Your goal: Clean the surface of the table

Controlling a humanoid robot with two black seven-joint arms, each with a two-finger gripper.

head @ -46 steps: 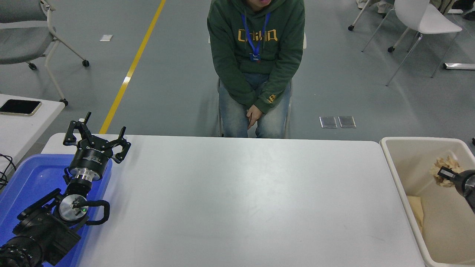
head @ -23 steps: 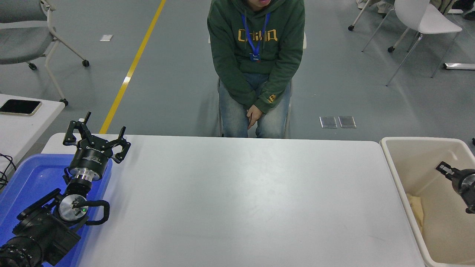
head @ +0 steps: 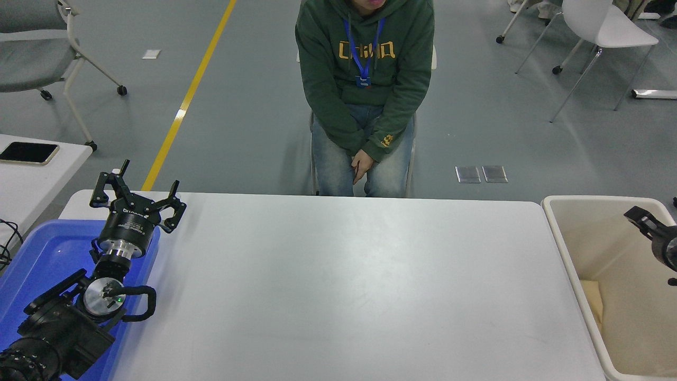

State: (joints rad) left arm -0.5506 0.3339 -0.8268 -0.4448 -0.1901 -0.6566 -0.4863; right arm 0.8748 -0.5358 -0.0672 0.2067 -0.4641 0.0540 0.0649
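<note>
Since a second ago: right gripper [head: 642, 219] has let go of a crumpled brownish wad over the bin and risen toward the picture's right edge; nothing else has shifted.

Side table [head: 31, 180], far left: small, white, bearing a black phone [head: 27, 152]; outside the work area.

Blue tray [head: 47, 254], near-left corner of the main table: shallow; interior bare where visible.

Left gripper [head: 137, 198]: parked over the tray's far edge, jaws spread wide and holding nothing; likely kept there to leave the working span free.

Table surface [head: 338, 286]: large white top filling the centre of the view; no loose item visible on it. Judged: clearing looks complete or nearly so.

Person [head: 365, 90]: seated beyond the far edge in a green hooded top, hands clasped in the lap, well clear of both arms.

Bin [head: 574, 264], beige, just beside the table's right end: placed to receive waste; a pale sheet lies inside.

Right gripper: above the bin, mostly cropped; jaw state cannot be told.
</note>
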